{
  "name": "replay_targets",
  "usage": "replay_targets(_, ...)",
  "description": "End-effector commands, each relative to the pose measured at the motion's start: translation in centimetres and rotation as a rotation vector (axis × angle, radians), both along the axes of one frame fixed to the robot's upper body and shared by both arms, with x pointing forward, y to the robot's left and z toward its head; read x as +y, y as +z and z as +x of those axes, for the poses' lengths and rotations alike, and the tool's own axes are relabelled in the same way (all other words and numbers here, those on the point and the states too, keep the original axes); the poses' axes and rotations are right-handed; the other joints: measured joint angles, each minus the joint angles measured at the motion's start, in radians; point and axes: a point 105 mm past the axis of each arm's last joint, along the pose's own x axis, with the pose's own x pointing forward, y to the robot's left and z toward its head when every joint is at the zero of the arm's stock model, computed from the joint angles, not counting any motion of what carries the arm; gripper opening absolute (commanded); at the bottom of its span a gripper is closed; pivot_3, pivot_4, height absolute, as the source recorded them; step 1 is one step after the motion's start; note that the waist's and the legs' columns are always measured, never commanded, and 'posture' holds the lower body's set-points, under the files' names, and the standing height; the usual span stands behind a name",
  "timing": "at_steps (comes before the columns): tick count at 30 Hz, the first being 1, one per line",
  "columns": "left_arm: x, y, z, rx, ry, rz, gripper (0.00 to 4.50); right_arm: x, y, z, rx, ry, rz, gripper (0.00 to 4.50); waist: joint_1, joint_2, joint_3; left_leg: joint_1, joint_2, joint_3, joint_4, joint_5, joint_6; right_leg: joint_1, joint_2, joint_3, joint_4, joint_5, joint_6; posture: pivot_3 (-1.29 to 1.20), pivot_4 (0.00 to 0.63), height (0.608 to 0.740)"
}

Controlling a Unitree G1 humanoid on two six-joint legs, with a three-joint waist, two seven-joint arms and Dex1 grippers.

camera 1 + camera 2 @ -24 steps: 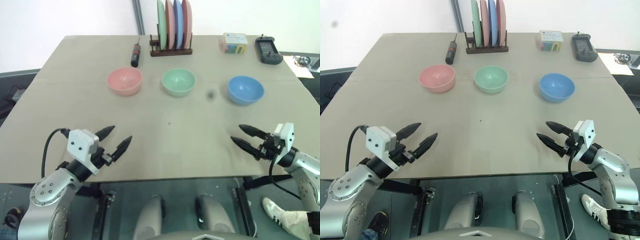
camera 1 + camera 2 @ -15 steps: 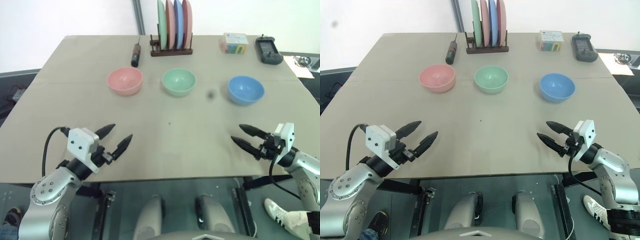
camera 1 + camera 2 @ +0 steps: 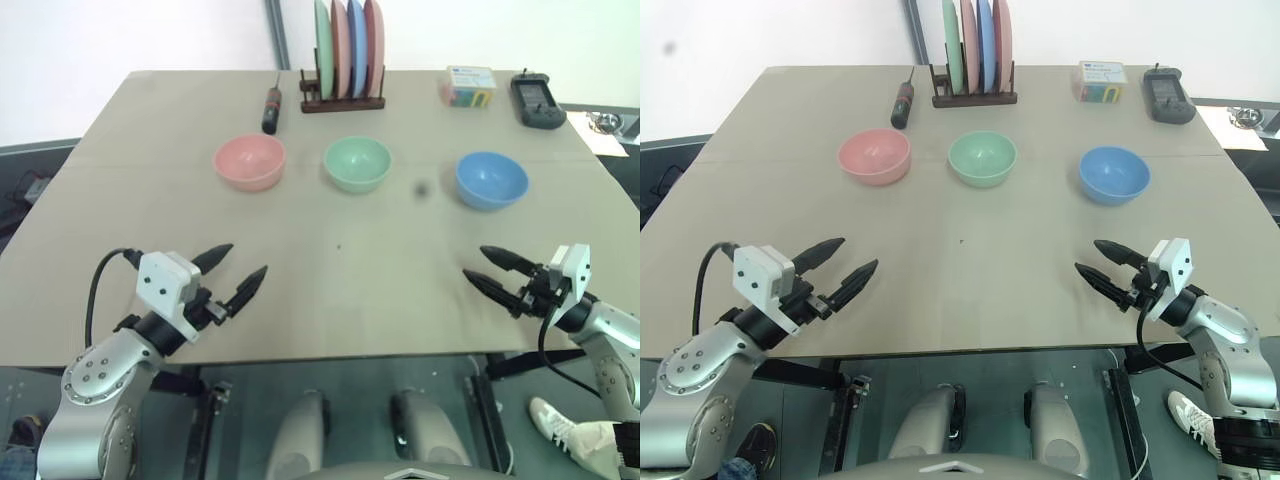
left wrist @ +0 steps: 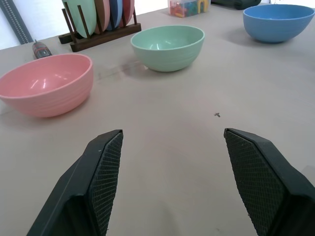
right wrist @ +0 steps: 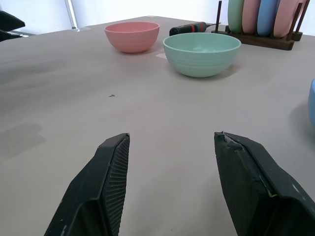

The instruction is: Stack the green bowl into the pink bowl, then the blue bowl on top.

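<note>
We are holding our left gripper (image 3: 241,271) and right gripper (image 3: 489,270) wide and empty near us; far across sit the salmon-pink plastic bowl (image 3: 249,161), pale mint-green plastic bowl (image 3: 357,163) and sky-blue plastic bowl (image 3: 491,179), apart.

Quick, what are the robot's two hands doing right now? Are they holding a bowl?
Left gripper: open, holding nothing, low over the table.
Right gripper: open, holding nothing, no bowl between its fingers.
</note>
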Motion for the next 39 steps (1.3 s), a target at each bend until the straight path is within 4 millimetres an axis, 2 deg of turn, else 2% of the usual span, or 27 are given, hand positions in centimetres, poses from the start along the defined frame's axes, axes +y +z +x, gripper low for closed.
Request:
replay_targets(1, -0.1, 0.3, 0.0, -0.002, -0.012, 0.013, 3.49, 0.8, 1.3, -0.6, -0.019, 0.053, 0.019, 2.87, 0.000, 0.000, 0.000, 0.000, 0.000, 0.000, 0.000, 0.000, 0.000, 0.000, 0.000, 0.000, 0.000, 0.000, 0.000, 0.00, 0.150, 0.740)
replay_targets(4, 0.1, 0.2, 0.5, 0.014, -0.003, 0.022, 3.63, 1.6, 1.9, -0.3, 0.020, 0.045, 0.051, 3.68, 0.000, 0.000, 0.000, 0.000, 0.000, 0.000, 0.000, 0.000, 0.000, 0.000, 0.000, 0.000, 0.000, 0.000, 0.000, 0.00, 0.150, 0.740)
replay_targets(6, 0.1, 0.3, 0.7, 0.020, -0.013, 0.025, 3.63, 2.3, 2.9, -0.3, -0.007, 0.061, 0.074, 4.45, 0.000, 0.000, 0.000, 0.000, 0.000, 0.000, 0.000, 0.000, 0.000, 0.000, 0.000, 0.000, 0.000, 0.000, 0.000, 0.00, 0.150, 0.740)
replay_targets(7, 0.2, 0.5, 1.0, 0.018, -0.014, 0.029, 4.16, 2.7, 3.5, -0.3, -0.027, 0.073, 0.090, 4.50, 0.000, 0.000, 0.000, 0.000, 0.000, 0.000, 0.000, 0.000, 0.000, 0.000, 0.000, 0.000, 0.000, 0.000, 0.000, 0.00, 0.150, 0.740)
replay_targets(8, 0.3, 0.7, 1.2, 0.021, -0.022, 0.030, 4.49, 3.1, 4.0, -0.3, -0.037, 0.085, 0.104, 4.50, 0.000, 0.000, 0.000, 0.000, 0.000, 0.000, 0.000, 0.000, 0.000, 0.000, 0.000, 0.000, 0.000, 0.000, 0.000, 0.00, 0.150, 0.740)
replay_targets(12, 0.9, 1.4, 2.6, 0.009, -0.022, 0.111, 4.49, 4.7, 5.6, -0.9, -0.055, 0.142, 0.150, 4.50, 0.000, 0.000, 0.000, 0.000, 0.000, -0.001, 0.000, 0.000, 0.000, 0.000, 0.000, -0.001, 0.001, 0.000, 0.000, 0.00, 0.150, 0.740)
replay_targets(15, 2.1, 2.1, 5.2, -0.028, 0.015, 0.257, 4.49, 6.0, 6.2, -1.3, -0.071, 0.184, 0.165, 4.50, 0.006, 0.000, 0.000, 0.000, 0.000, -0.001, 0.000, 0.000, 0.000, 0.000, 0.000, -0.001, 0.001, 0.000, 0.000, 0.00, 0.150, 0.740)
replay_targets(20, 3.0, 3.3, 9.4, -0.052, 0.039, 0.461, 4.49, 6.9, 6.5, -1.2, -0.086, 0.193, 0.171, 4.50, 0.012, -0.001, 0.000, -0.001, 0.000, -0.001, 0.000, 0.000, 0.000, 0.000, 0.000, -0.001, 0.000, 0.000, 0.000, 0.00, 0.150, 0.740)
replay_targets(25, 3.0, 4.4, 12.7, -0.070, 0.021, 0.531, 4.49, 7.1, 6.4, -1.1, -0.095, 0.186, 0.169, 4.50, 0.017, -0.001, 0.000, -0.001, 0.000, -0.001, -0.001, 0.000, 0.000, -0.001, 0.000, -0.001, -0.001, 0.003, 0.002, 0.00, 0.150, 0.740)
replay_targets(31, 1.8, 3.9, 16.8, -0.058, -0.028, 0.628, 4.49, 7.6, 6.6, -1.5, -0.111, 0.196, 0.157, 4.50, 0.024, -0.001, 0.000, -0.003, -0.001, -0.002, -0.001, 0.000, 0.000, -0.001, 0.001, -0.003, -0.001, 0.003, 0.003, 0.00, 0.150, 0.740)
replay_targets(35, 0.9, 3.6, 18.6, -0.056, -0.054, 0.653, 4.49, 7.4, 6.7, -1.7, -0.127, 0.167, 0.159, 4.50, 0.023, -0.001, 0.000, -0.003, -0.001, -0.002, 0.000, 0.000, 0.000, -0.001, 0.001, -0.003, -0.001, 0.003, 0.003, 0.00, 0.150, 0.740)
replay_targets(39, 0.3, 2.1, 19.6, -0.005, -0.091, 0.700, 4.49, 7.4, 6.7, -1.8, -0.138, 0.155, 0.153, 4.50, 0.020, -0.001, 0.000, -0.003, -0.001, -0.003, 0.000, 0.000, 0.000, -0.001, 0.001, -0.003, 0.000, 0.003, 0.003, 0.00, 0.150, 0.740)
